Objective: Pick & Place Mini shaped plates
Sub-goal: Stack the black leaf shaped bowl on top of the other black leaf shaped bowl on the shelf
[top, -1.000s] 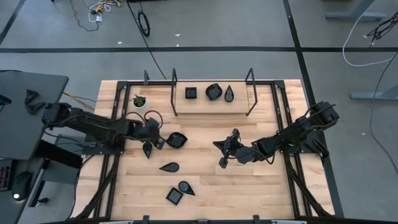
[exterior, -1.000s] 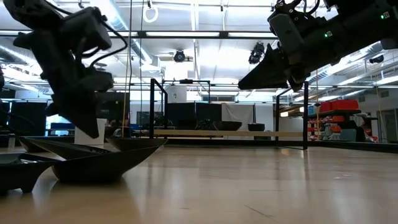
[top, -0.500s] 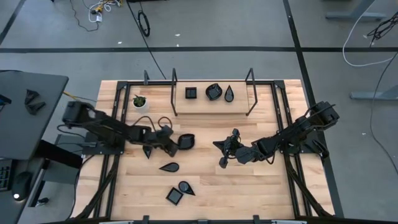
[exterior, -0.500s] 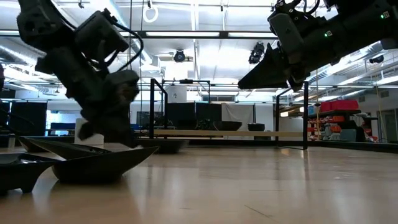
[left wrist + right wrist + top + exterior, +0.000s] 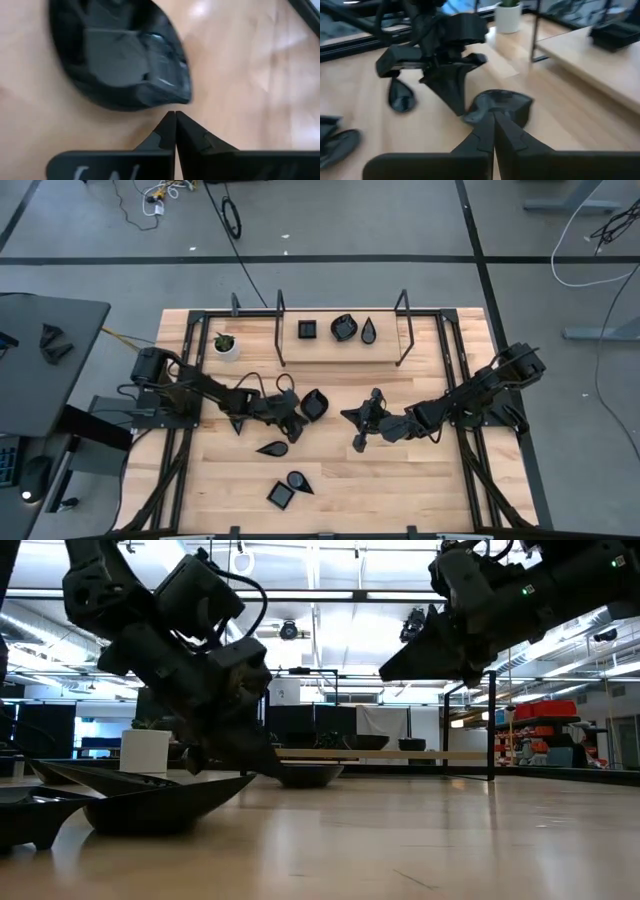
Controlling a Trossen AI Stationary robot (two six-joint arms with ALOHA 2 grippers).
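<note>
- Your left gripper (image 5: 297, 412) sat low over the middle of the table with its fingers pressed together on nothing, the tips touching or just shy of the rim of a rounded black plate (image 5: 314, 404); in the left wrist view the closed fingertips (image 5: 175, 131) met right at the edge of that plate (image 5: 120, 65).
- Your right gripper (image 5: 362, 418) waited just right of centre, raised off the wood, its fingers also together and empty as far as I could tell.
- The other mini shaped plates were scattered: a teardrop plate (image 5: 272, 448) just below the left gripper, a leaf-shaped one (image 5: 238, 421) beside the left arm, a square plate (image 5: 281, 495) and a teardrop one (image 5: 297, 479) touching or nearly so near the front edge, and three more on the raised shelf (image 5: 385, 348) at the back (a square, a rounded one and a teardrop).
- You should have expected the plates to be light, rigid and glossy, so slippery; a closed gripper nudging the rim would likely slide one rather than lift it.
- The sensible hold looked to be the thin raised rim, one finger inside the dish and one outside, gripped firmly because the shallow wall gave little to bite.
- A drop might have chipped one (the material was not something I could judge).
</note>
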